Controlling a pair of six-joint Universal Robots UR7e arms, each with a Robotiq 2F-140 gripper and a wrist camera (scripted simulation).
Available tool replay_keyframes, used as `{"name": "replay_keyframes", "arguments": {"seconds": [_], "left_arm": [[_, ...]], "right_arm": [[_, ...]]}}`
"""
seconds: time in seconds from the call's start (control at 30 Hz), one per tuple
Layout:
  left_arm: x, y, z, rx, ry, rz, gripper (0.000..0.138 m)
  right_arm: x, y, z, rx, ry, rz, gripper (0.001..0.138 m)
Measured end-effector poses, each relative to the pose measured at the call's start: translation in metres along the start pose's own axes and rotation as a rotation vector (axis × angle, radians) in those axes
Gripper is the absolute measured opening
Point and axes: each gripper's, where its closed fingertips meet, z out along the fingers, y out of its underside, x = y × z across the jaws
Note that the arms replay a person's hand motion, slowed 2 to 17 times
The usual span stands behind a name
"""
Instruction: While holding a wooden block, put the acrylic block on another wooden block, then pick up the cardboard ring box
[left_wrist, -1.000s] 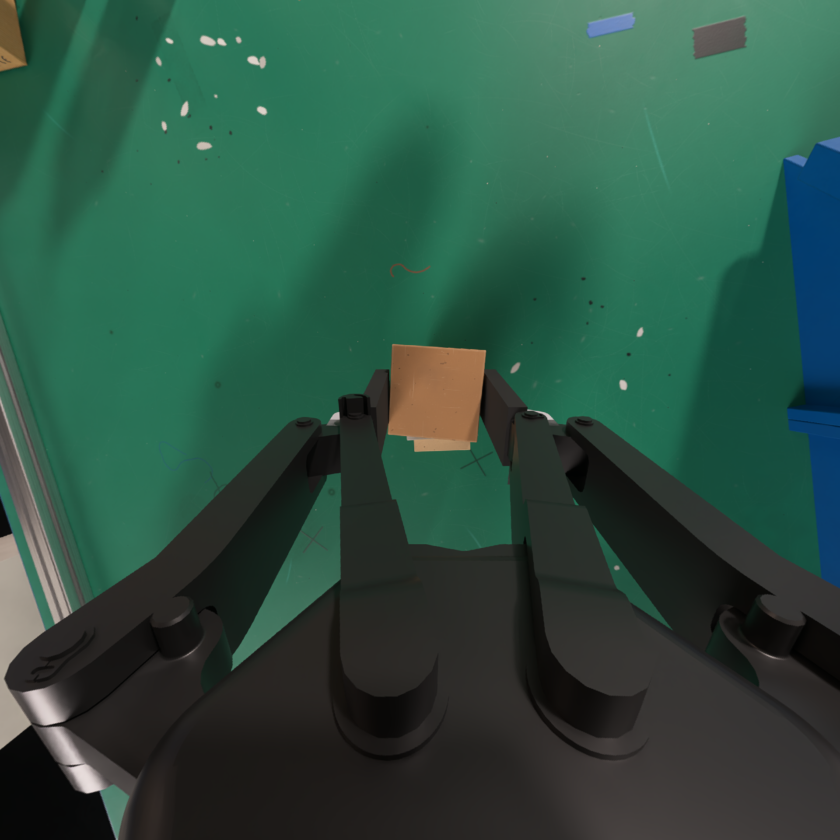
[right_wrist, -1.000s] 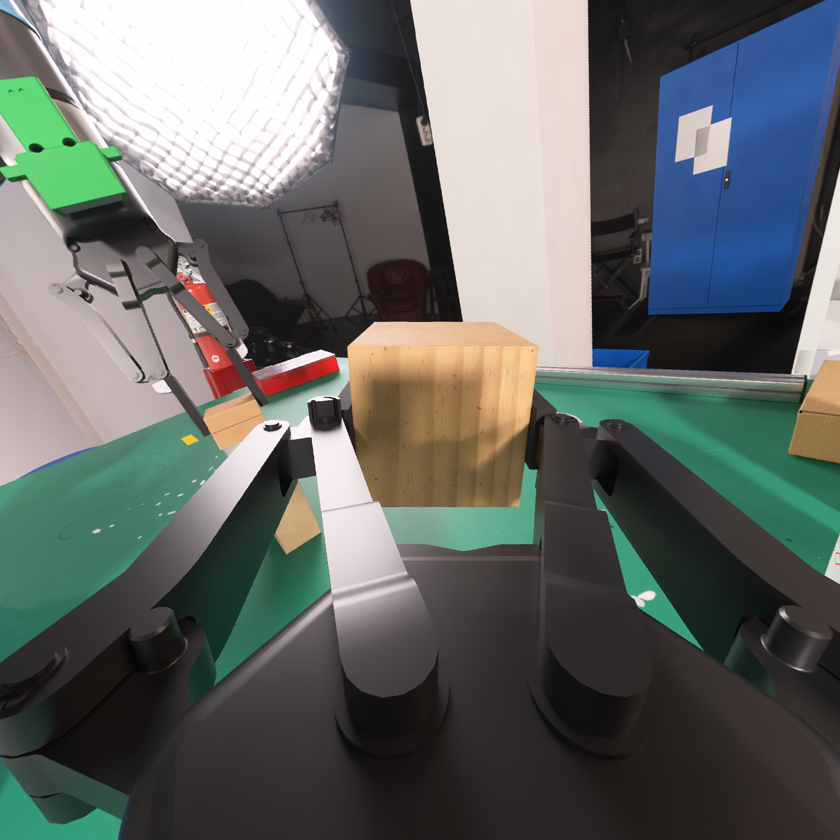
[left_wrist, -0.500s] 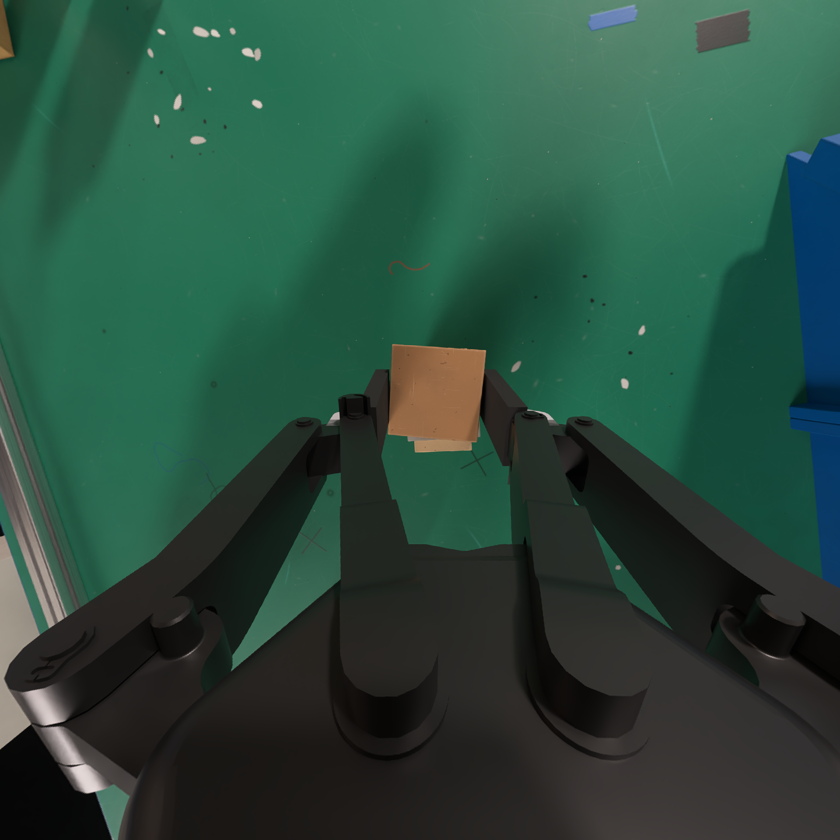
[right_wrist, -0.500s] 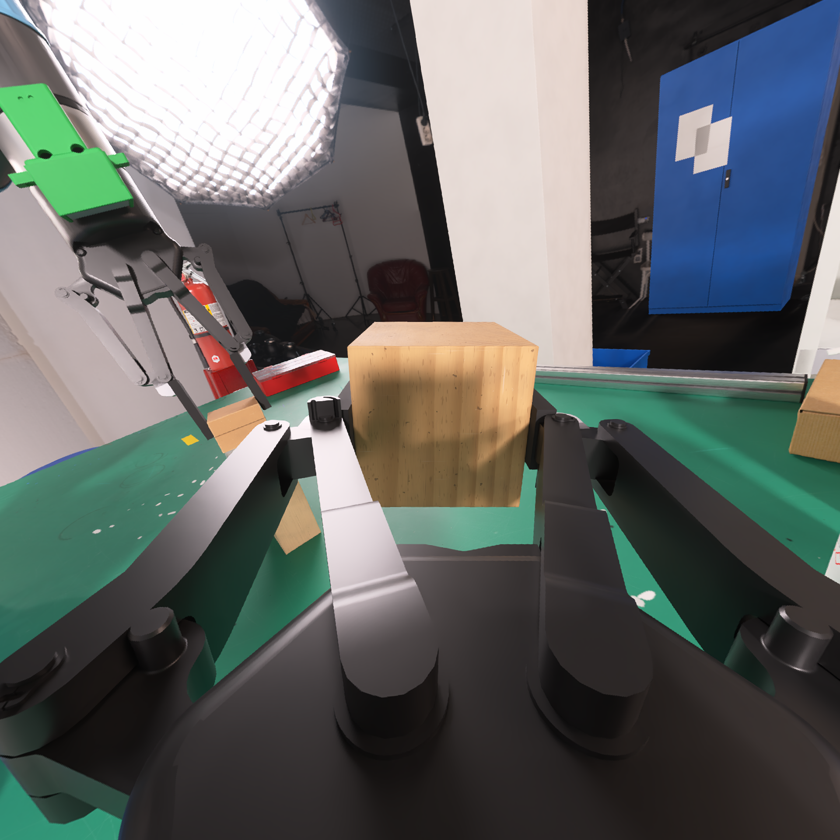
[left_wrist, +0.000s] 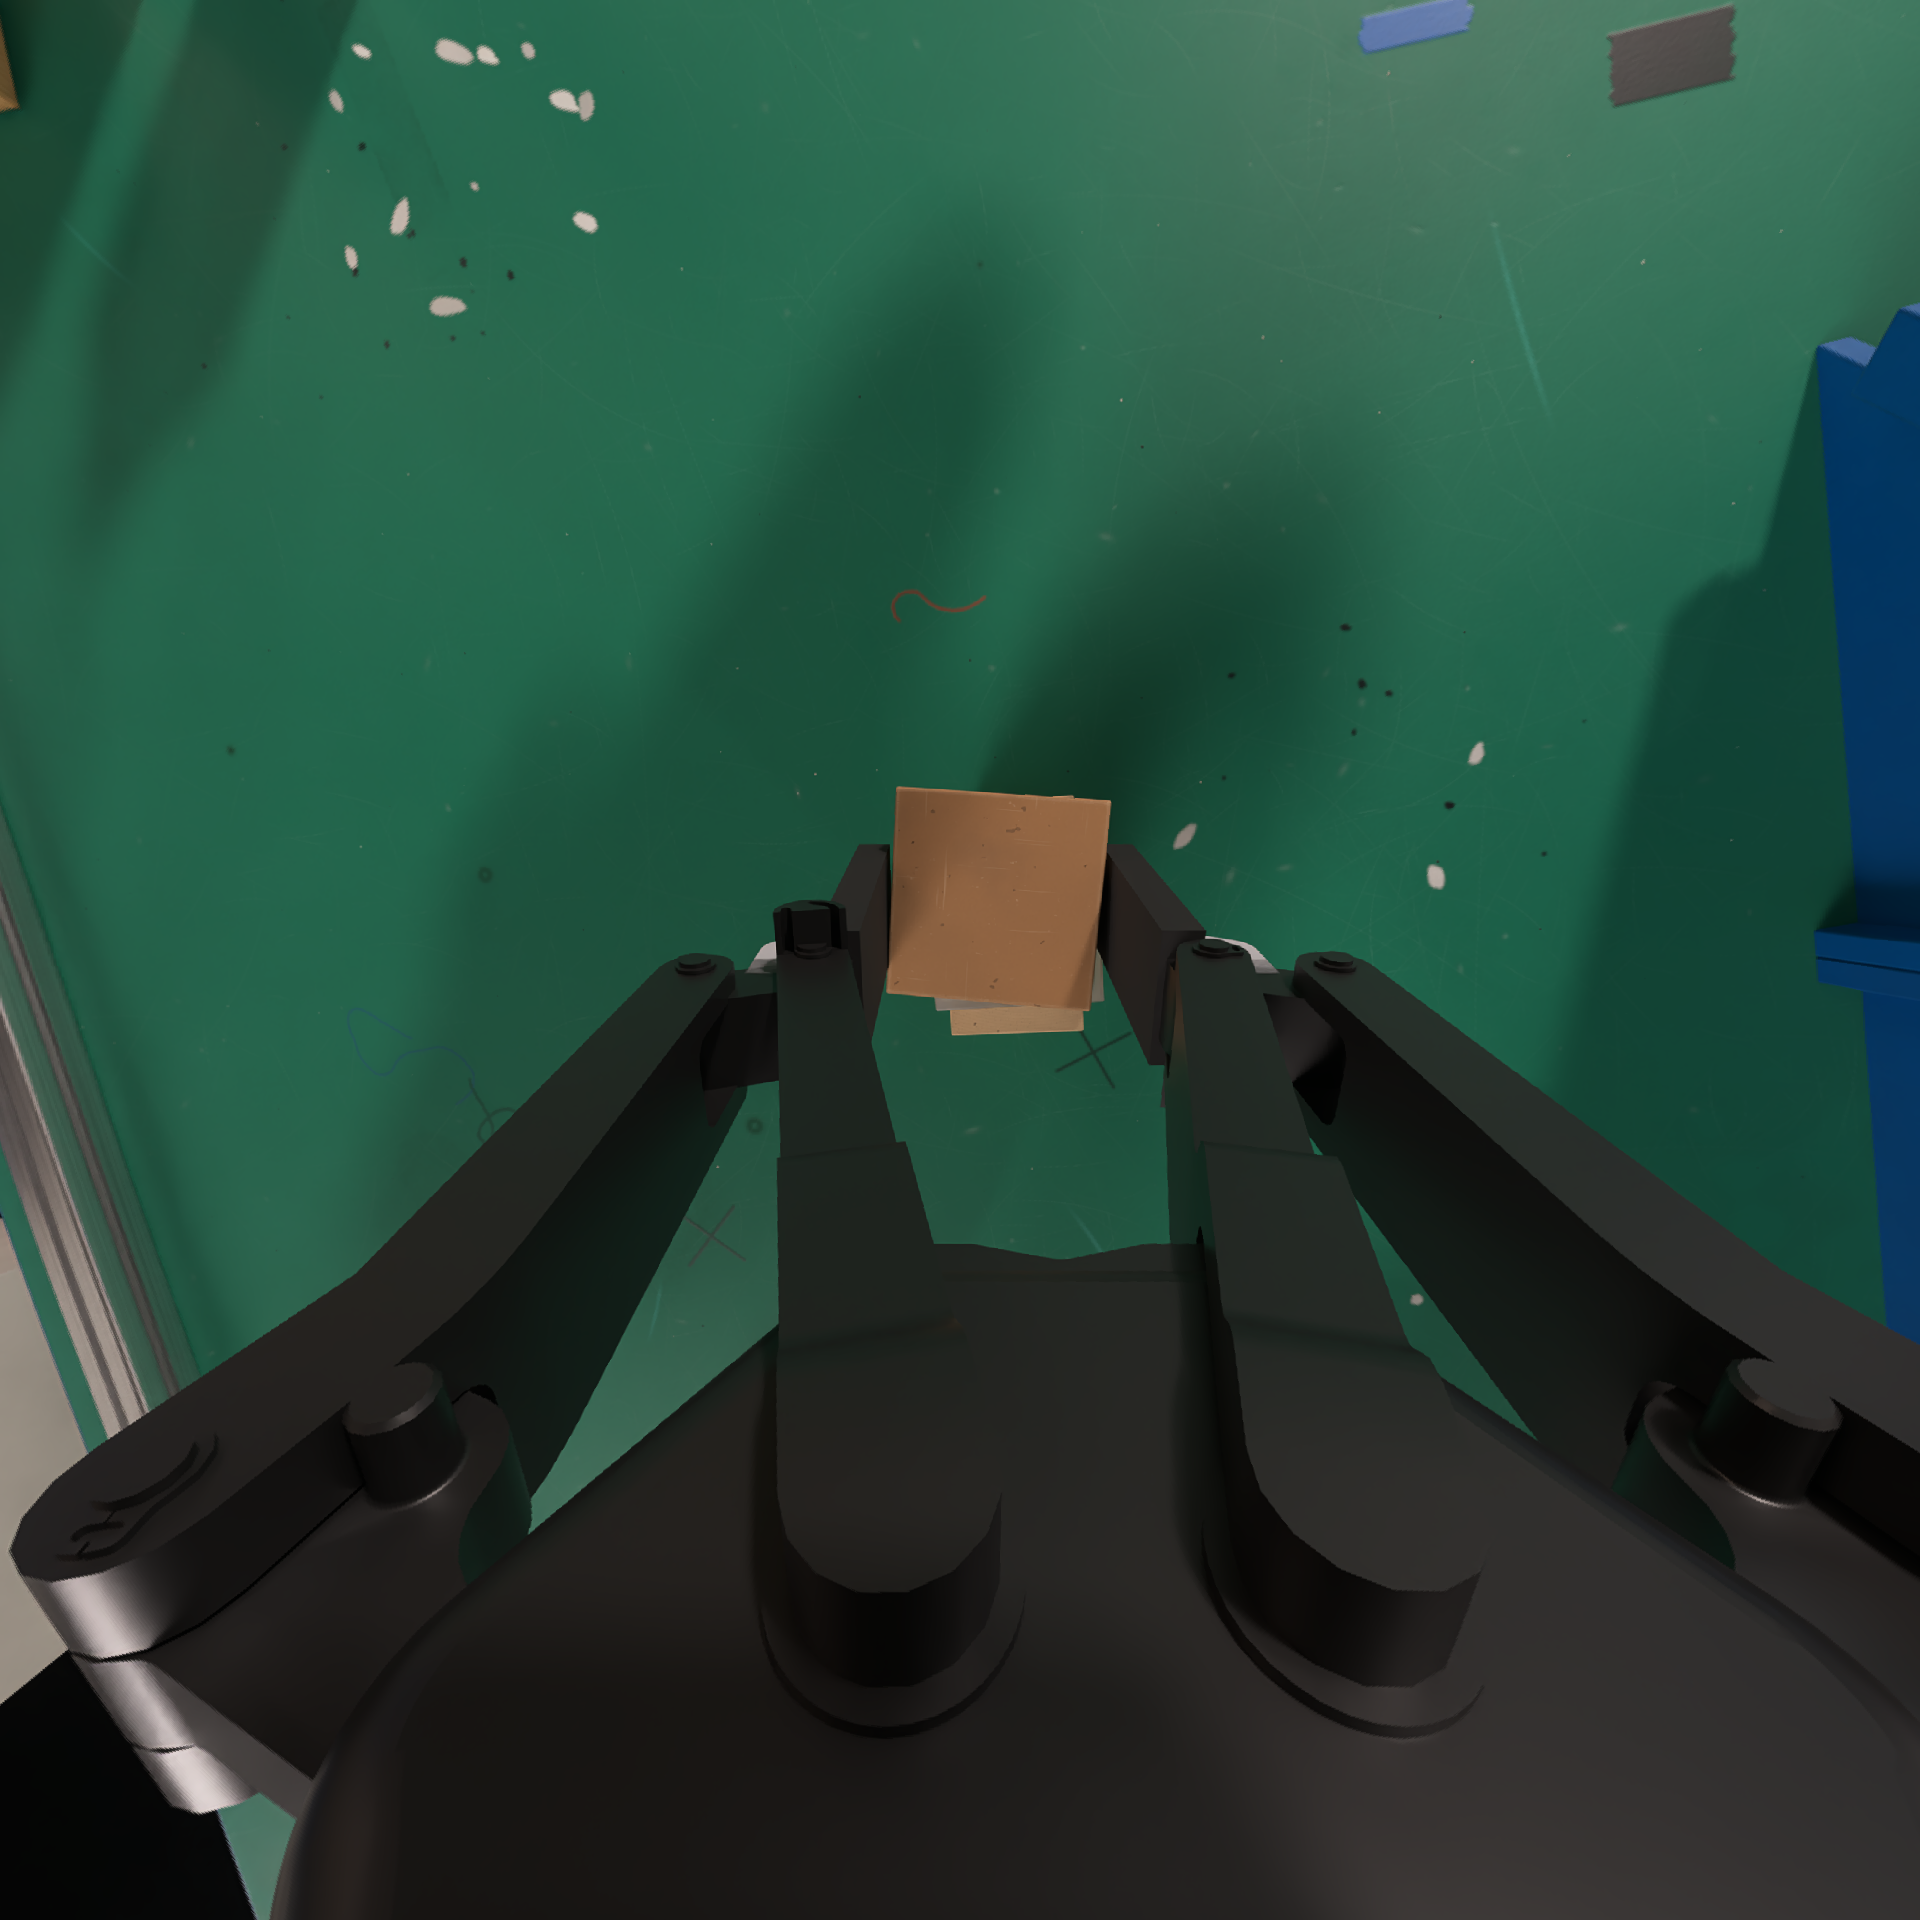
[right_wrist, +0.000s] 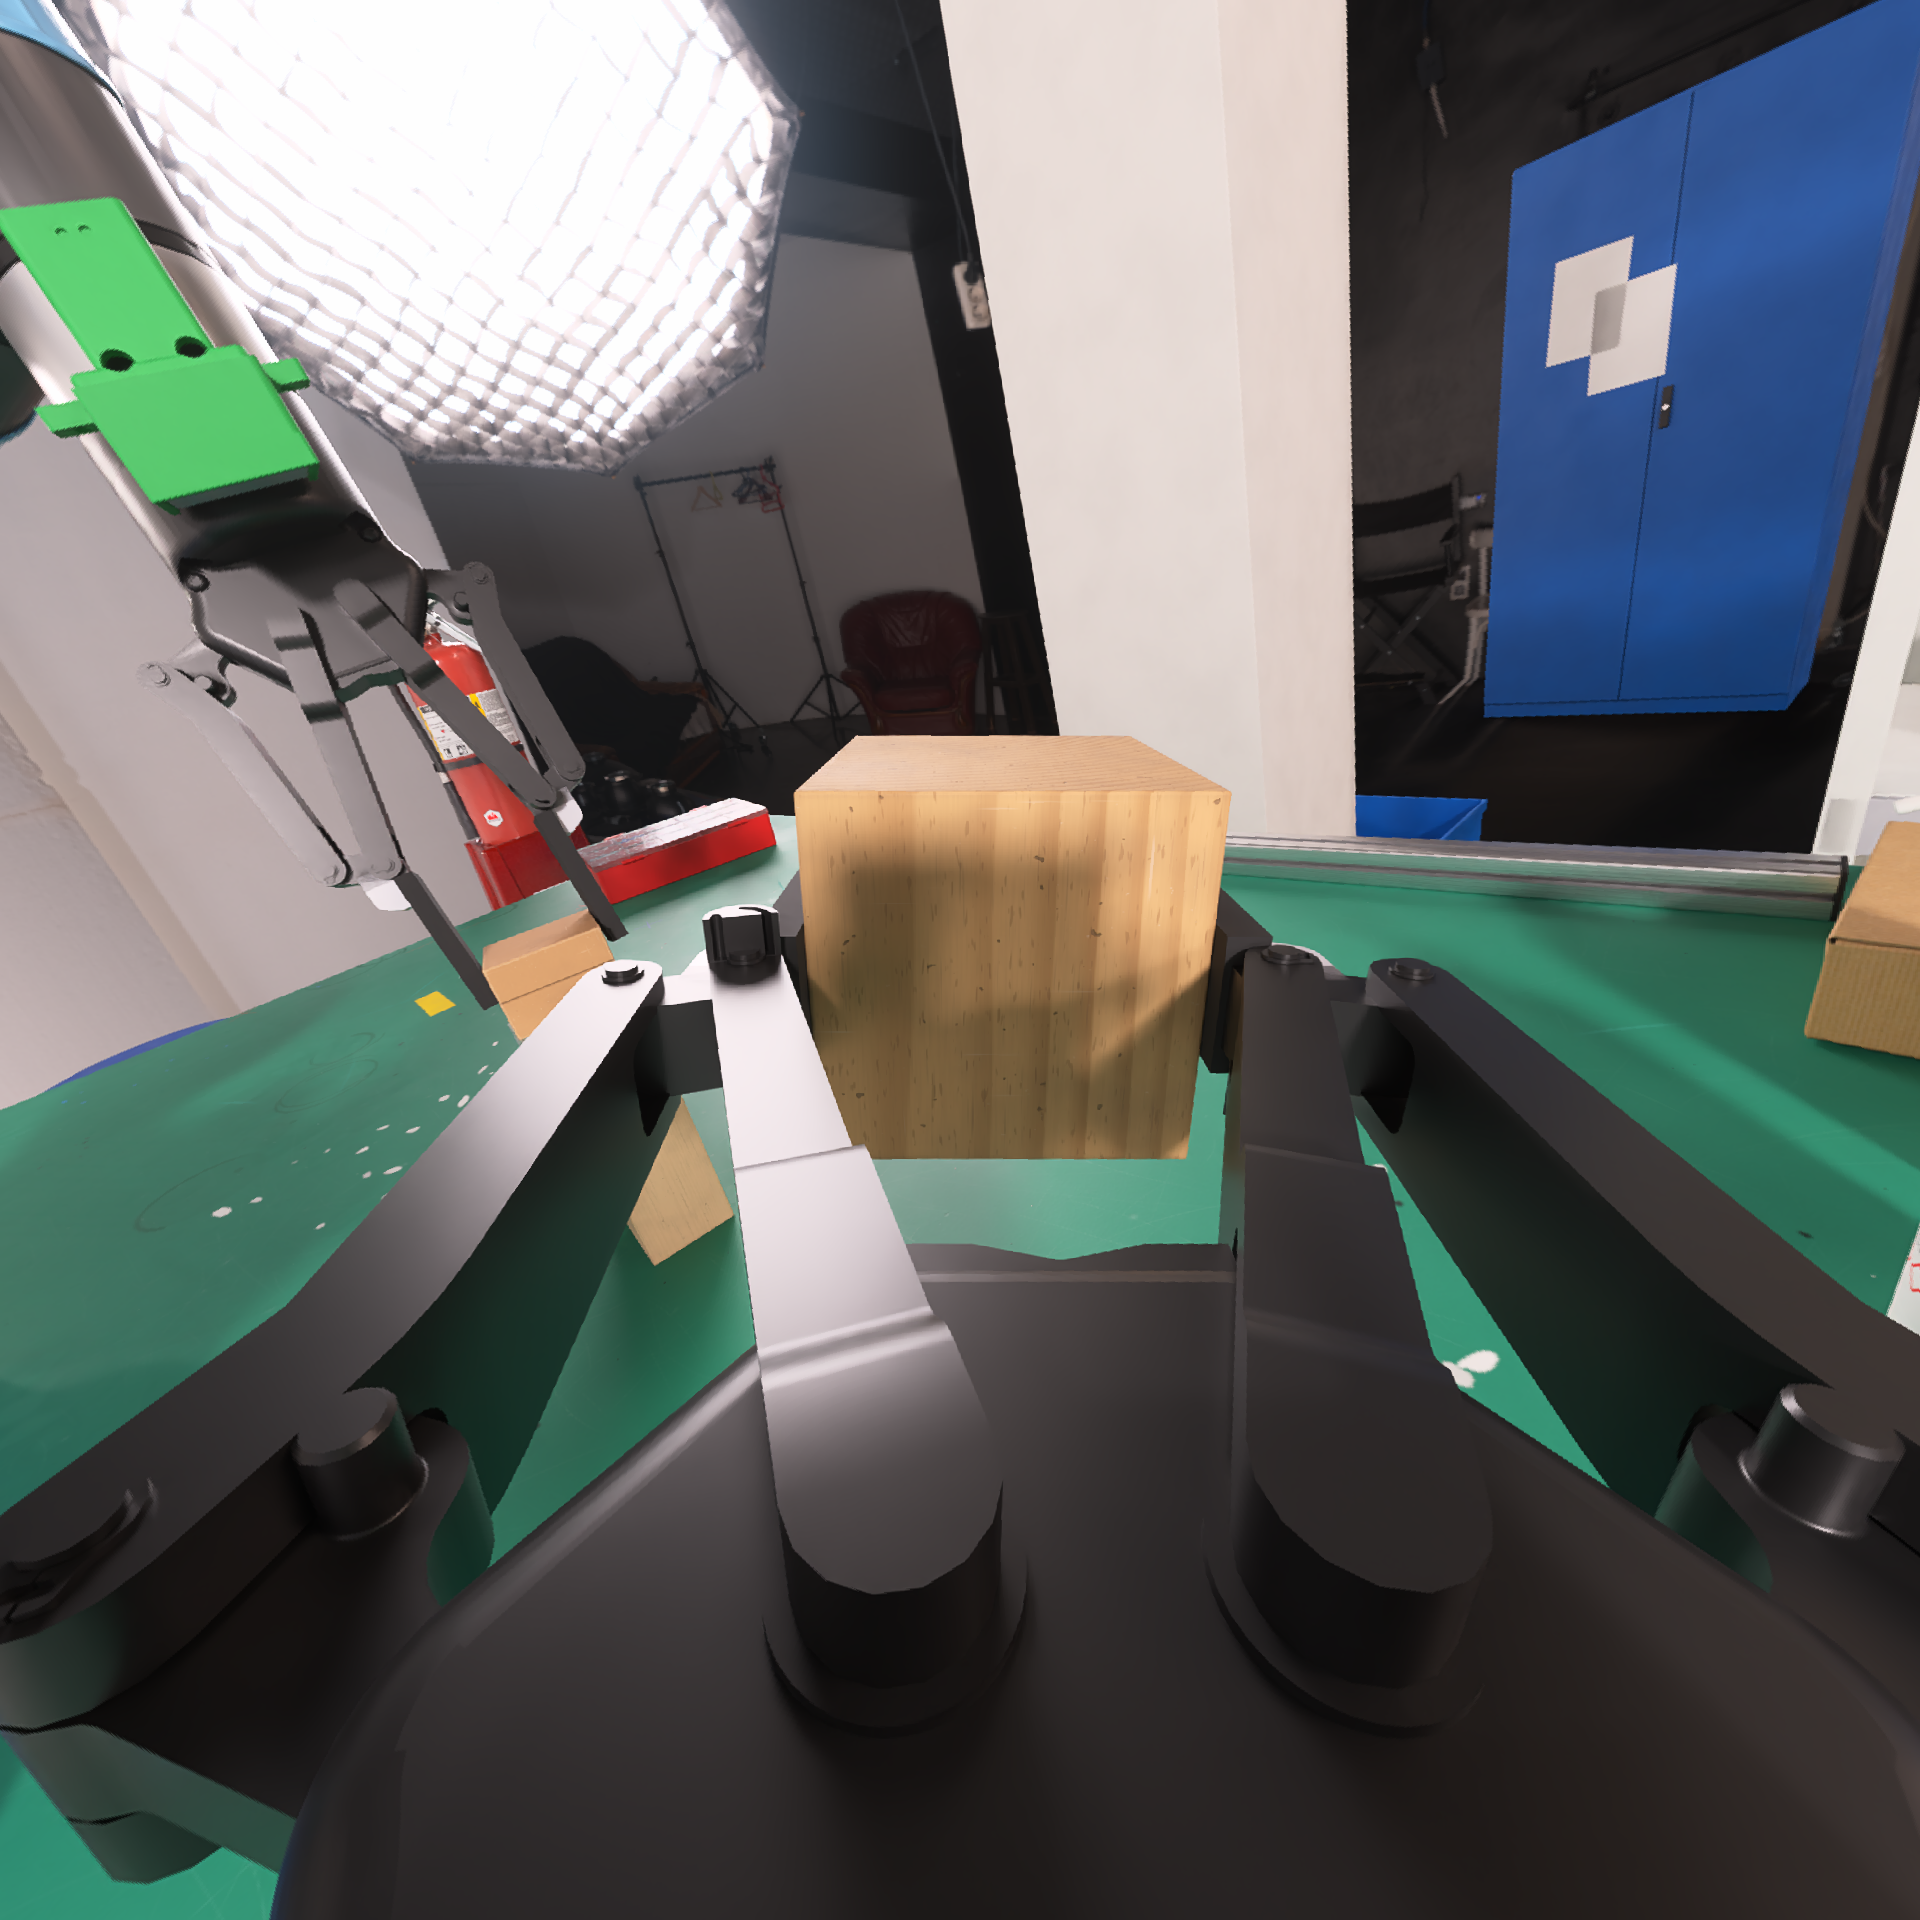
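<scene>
My left gripper (left_wrist: 997, 920) points down at the green table and is shut on the small brown cardboard ring box (left_wrist: 997, 899). Just under the box a whitish sliver and a pale wooden edge (left_wrist: 1016, 1023) peek out. In the right wrist view the left gripper (right_wrist: 545, 966) straddles the same box (right_wrist: 545, 951) at the left. A wooden block (right_wrist: 681, 1195) stands below it, partly hidden by my finger link. My right gripper (right_wrist: 1013, 961) is shut on a large wooden cube (right_wrist: 1008, 935) and holds it above the table.
A blue bin (left_wrist: 1875, 727) stands at the right of the left wrist view, and the table's metal edge (left_wrist: 62, 1195) runs down the left. In the right wrist view a cardboard carton (right_wrist: 1870, 966) sits at the far right, before a metal rail (right_wrist: 1527, 862).
The left gripper has shifted slightly down and to the right in the right wrist view, with the ring box still between its fingers. The right gripper and its cube have not moved.
</scene>
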Motion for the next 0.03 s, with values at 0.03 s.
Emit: {"name": "replay_keyframes", "arguments": {"seconds": [0.03], "left_arm": [[0.0001, 0.0002, 0.0003, -0.002, 0.001, -0.001, 0.053]], "right_arm": [[0.0, 0.0, 0.0, 0.0, 0.0, 0.0, 0.075]]}}
